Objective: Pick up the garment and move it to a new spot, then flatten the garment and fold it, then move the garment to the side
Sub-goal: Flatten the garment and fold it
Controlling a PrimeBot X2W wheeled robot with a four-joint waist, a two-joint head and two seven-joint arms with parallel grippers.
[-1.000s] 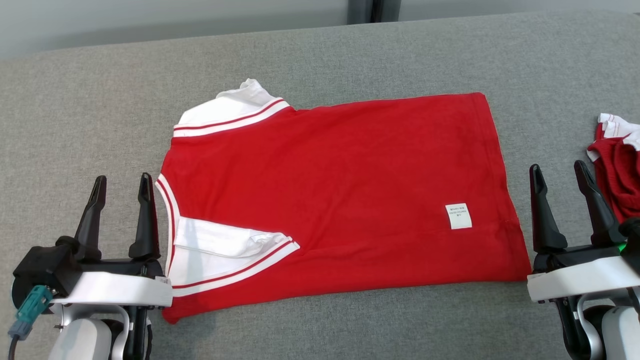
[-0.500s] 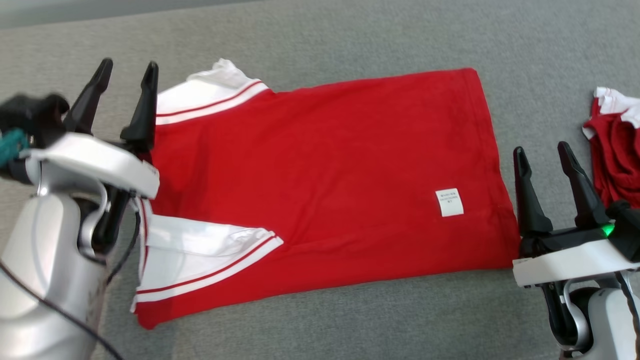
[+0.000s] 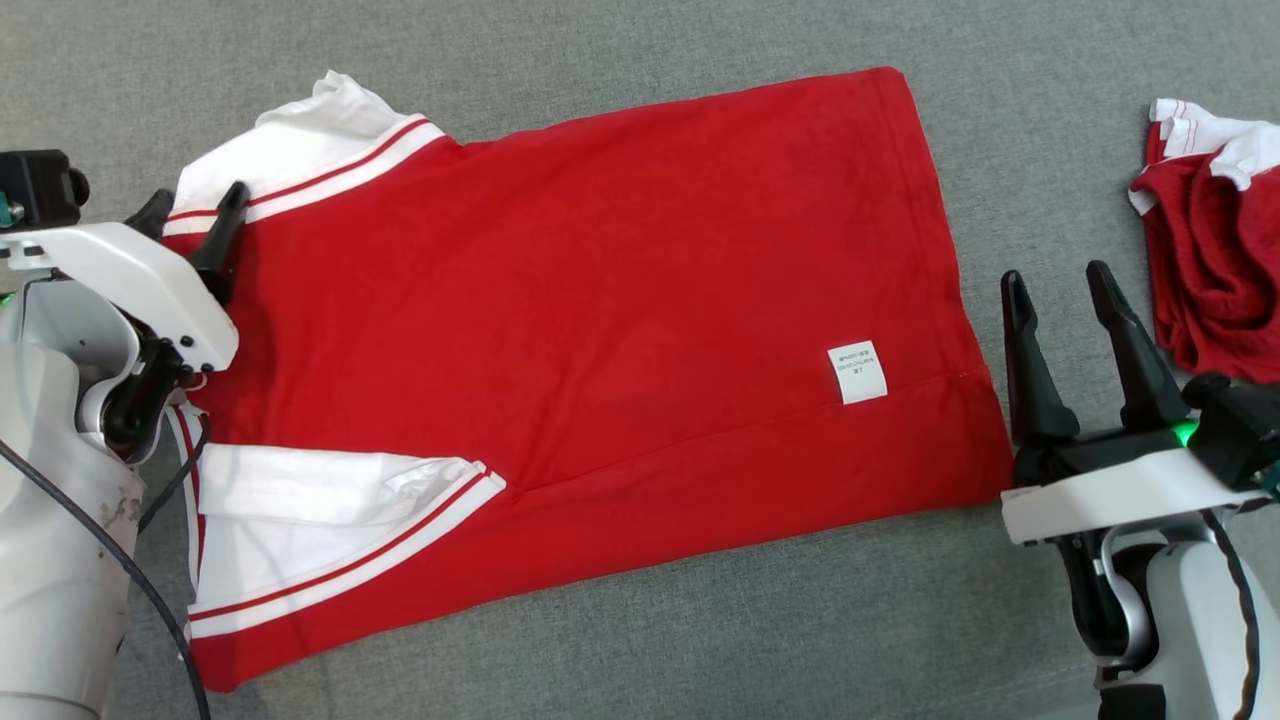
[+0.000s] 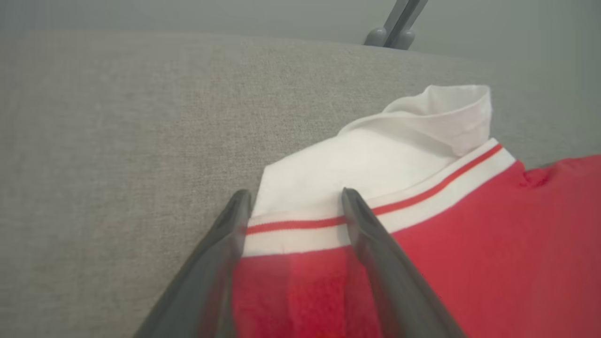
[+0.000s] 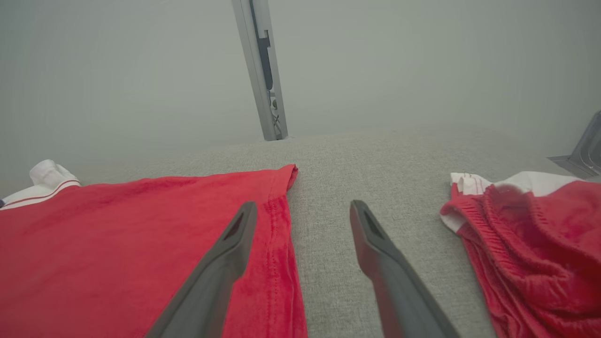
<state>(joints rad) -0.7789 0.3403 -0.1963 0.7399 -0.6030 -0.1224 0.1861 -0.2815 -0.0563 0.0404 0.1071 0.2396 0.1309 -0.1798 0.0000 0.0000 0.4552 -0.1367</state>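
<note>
The garment [image 3: 600,300] is a red shirt with white, red-striped sleeves, spread flat on the grey fabric surface [image 3: 650,640] with its hem to the right. My left gripper [image 3: 197,200] is open at the far left sleeve. In the left wrist view its fingers [image 4: 295,193] straddle that sleeve's striped band [image 4: 300,225]; whether they touch the cloth I cannot tell. My right gripper [image 3: 1055,275] stands open just right of the hem's near corner, holding nothing. In the right wrist view its left finger overlaps the garment's hem edge [image 5: 277,225], and its tips [image 5: 303,205] frame bare surface.
A crumpled red and white garment [image 3: 1210,250] lies at the right, close beside my right gripper, also seen as a heap [image 5: 540,244]. A white label [image 3: 858,372] sits near the shirt's hem. A metal post [image 5: 263,70] rises behind the surface's far edge.
The head camera has tilted down, shifting the whole picture. My left arm has reached forward from the near sleeve to the far sleeve. The right gripper has held its place by the hem.
</note>
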